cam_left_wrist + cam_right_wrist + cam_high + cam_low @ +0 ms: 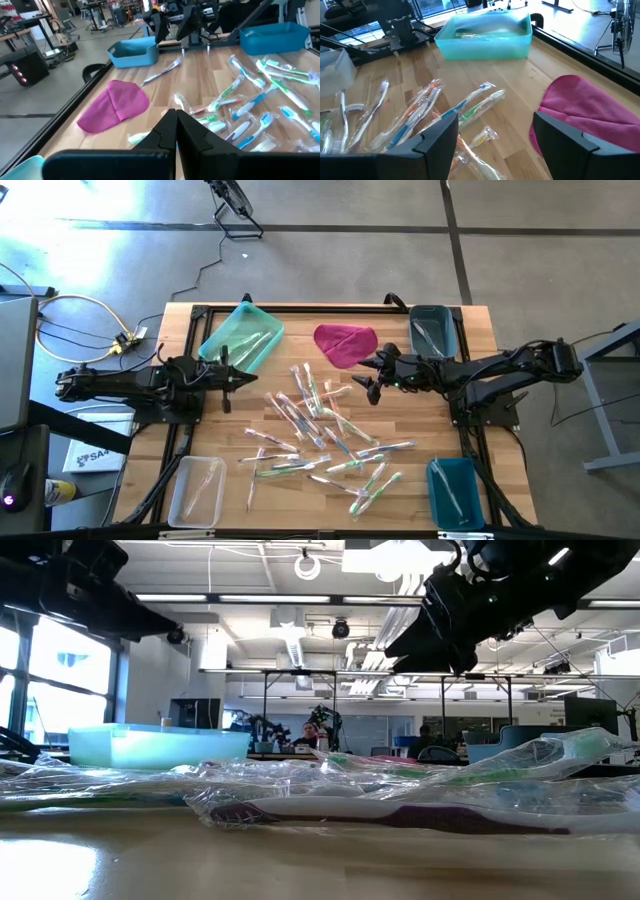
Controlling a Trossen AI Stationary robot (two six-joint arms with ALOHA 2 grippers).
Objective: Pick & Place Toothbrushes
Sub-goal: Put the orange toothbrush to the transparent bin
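I see a light wooden plank counter, a magenta cloth, a mint-green plastic tray, two blue plastic bins, and clear-wrapped toothbrushes with green, blue, pink and white handles.

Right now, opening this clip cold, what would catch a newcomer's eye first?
First, the loose heap of wrapped toothbrushes in clear shiny film strewn across the middle of the wooden table. Next, the crumpled magenta cloth at the far edge. The open right gripper hangs just beside that cloth, over the heap's edge, while the shut left gripper waits beside the pale turquoise tray.
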